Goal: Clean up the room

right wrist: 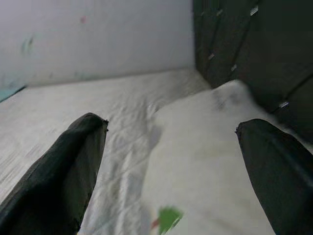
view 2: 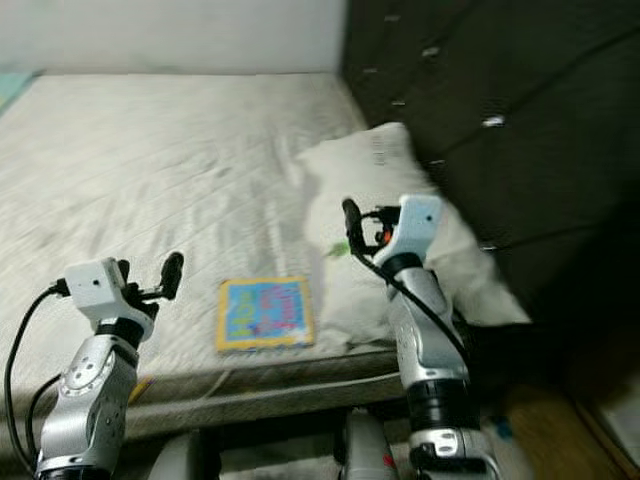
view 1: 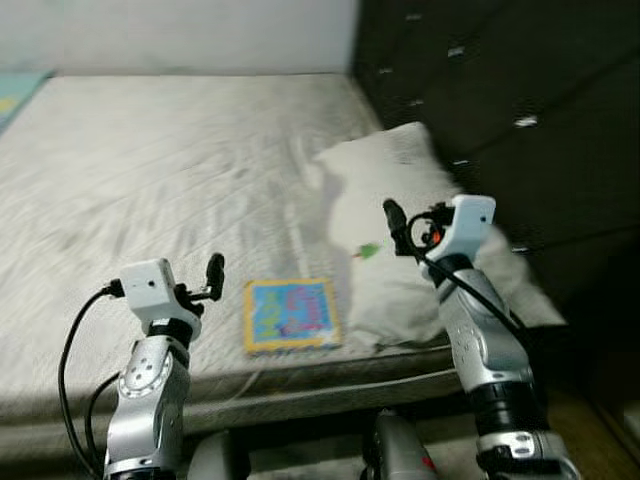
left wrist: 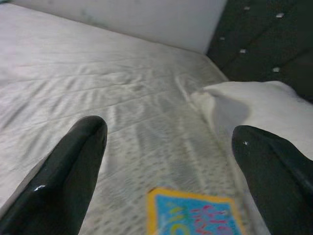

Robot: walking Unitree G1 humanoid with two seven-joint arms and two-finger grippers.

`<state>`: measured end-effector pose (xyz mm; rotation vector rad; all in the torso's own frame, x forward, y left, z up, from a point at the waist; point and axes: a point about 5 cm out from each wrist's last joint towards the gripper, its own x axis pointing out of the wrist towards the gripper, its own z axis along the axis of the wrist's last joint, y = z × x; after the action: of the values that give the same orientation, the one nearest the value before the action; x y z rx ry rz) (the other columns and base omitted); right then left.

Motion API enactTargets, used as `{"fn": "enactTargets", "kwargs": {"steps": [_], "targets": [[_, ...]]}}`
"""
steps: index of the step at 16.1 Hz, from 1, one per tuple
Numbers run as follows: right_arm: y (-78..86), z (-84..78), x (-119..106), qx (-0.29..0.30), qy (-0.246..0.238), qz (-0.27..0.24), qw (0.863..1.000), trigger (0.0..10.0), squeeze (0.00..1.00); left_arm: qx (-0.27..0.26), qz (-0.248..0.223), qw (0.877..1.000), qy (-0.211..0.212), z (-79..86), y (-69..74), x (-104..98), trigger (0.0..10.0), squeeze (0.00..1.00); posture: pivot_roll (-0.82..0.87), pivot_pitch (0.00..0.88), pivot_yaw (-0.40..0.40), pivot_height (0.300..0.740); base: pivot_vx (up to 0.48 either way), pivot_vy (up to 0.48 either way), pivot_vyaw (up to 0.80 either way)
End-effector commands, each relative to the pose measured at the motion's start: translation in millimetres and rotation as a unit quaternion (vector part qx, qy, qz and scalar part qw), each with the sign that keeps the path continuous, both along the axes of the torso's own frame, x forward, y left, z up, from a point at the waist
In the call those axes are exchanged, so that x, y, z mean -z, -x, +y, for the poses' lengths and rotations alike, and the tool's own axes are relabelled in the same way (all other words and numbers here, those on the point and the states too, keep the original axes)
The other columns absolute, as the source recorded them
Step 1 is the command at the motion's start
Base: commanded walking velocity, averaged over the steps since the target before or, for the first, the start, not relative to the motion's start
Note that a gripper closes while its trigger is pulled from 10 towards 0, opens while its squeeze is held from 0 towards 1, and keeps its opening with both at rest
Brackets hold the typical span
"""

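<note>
A flat picture book (view 1: 291, 314) with a yellow border and a blue cover lies on the bed (view 1: 150, 170) near its front edge. It also appears low in the left wrist view, book (left wrist: 193, 215). My left gripper (view 1: 210, 283) hovers open just left of it, fingers (left wrist: 73, 161) spread wide with nothing between them. A white pillow (view 1: 400, 190) rests against the headboard, and a small green print is on its near side. My right gripper (view 1: 405, 228) is held open above the pillow's front part, close to the green print (right wrist: 168, 218).
A dark tufted headboard (view 1: 500, 100) rises along the right of the bed, and a pale wall (view 1: 180, 30) stands behind it. Something teal (view 1: 18, 95) shows at the far left edge. Wooden floor (view 1: 595, 420) is at the lower right.
</note>
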<state>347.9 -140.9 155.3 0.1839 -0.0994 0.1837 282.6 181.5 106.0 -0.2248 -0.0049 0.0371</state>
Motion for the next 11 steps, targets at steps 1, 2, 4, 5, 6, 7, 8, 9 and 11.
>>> {"fn": "enactTargets", "kwargs": {"steps": [1,2,4,5,6,7,8,9,11], "targets": [[-2.7,-3.7,-4,0.007,-0.007,-0.008,1.000,10.0,0.00,0.002,-0.011,1.000,-0.001,-1.8,-5.9,-5,10.0,0.00,-0.09,0.000,0.002,0.693,0.000,0.000,-0.41],[-3.3,-3.8,-5,0.007,-0.007,-0.009,1.000,10.0,0.00,0.002,-0.012,1.000,-0.002,-1.5,-7.9,-6,10.0,0.00,-0.09,0.000,0.003,0.701,0.000,0.000,-0.41],[-4.4,-4.8,-3,0.009,-0.008,-0.012,1.000,10.0,0.00,-0.007,-0.022,1.000,-0.011,0.4,-13.2,-7,10.0,0.00,-0.10,0.000,0.007,0.727,0.000,0.000,-0.41],[-4.2,-4.8,-2,0.009,-0.008,-0.012,1.000,10.0,0.00,-0.010,-0.024,1.000,-0.016,1.1,-13.8,-7,10.0,0.00,-0.10,0.000,0.008,0.735,0.000,0.000,-0.41],[-2.8,-4.9,-2,0.008,-0.008,-0.014,1.000,10.0,0.00,-0.015,-0.026,0.999,-0.022,1.3,-15.9,-8,10.0,0.00,-0.11,0.000,0.010,0.740,0.000,0.000,-0.40],[-2.1,-4.9,-2,0.007,-0.007,-0.015,1.000,10.0,0.00,-0.017,-0.027,0.999,-0.023,1.2,-16.8,-8,10.0,0.00,-0.11,0.000,0.010,0.740,0.000,0.000,-0.41],[0.2,-4.3,1,0.003,-0.004,-0.013,1.000,10.0,0.00,-0.009,-0.023,1.000,-0.017,0.0,-17.0,-6,10.0,0.00,-0.11,0.000,0.014,0.740,0.000,0.000,0.00],[1.0,-4.2,2,0.003,-0.003,-0.014,1.000,10.0,0.00,-0.007,-0.024,1.000,-0.017,-0.4,-17.1,-6,10.0,0.00,-0.11,0.000,0.019,0.740,0.000,0.000,0.00],[3.2,-4.3,6,0.003,-0.002,-0.010,1.000,10.0,0.00,0.000,-0.020,1.000,-0.020,-1.6,-16.2,-4,10.0,0.00,-0.10,0.000,0.026,0.740,0.000,0.000,0.00]]}}
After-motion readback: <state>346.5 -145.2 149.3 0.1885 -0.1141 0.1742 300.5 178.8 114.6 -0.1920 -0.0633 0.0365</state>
